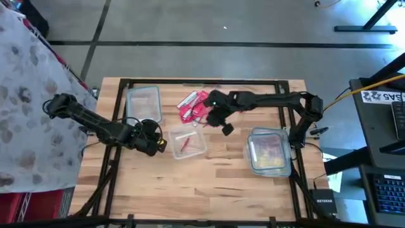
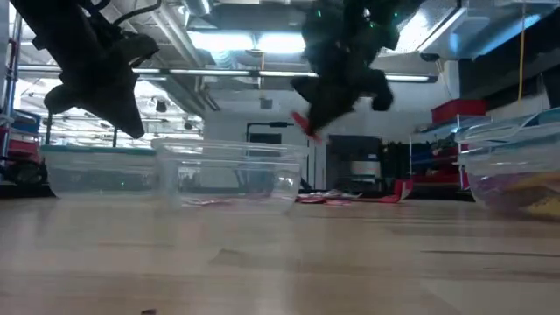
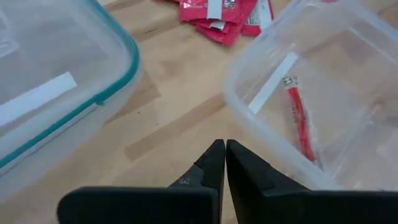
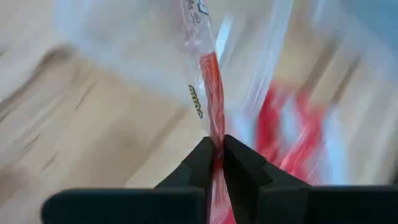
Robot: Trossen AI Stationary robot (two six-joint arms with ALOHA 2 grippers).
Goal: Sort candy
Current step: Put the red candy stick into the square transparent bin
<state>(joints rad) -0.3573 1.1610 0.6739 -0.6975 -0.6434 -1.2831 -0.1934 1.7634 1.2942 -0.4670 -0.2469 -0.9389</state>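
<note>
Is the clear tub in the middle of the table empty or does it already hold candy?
Not empty: the middle tub holds one red candy stick, seen in the left wrist and high views.

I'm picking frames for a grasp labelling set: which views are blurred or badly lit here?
Right wrist view: background smeared, only the right hand and its red candy stick stay readable. Low view: bright ceiling lights leave both arms as dark shapes. Left wrist view: sharp, left hand shut and empty. High view: evenly lit.
</note>
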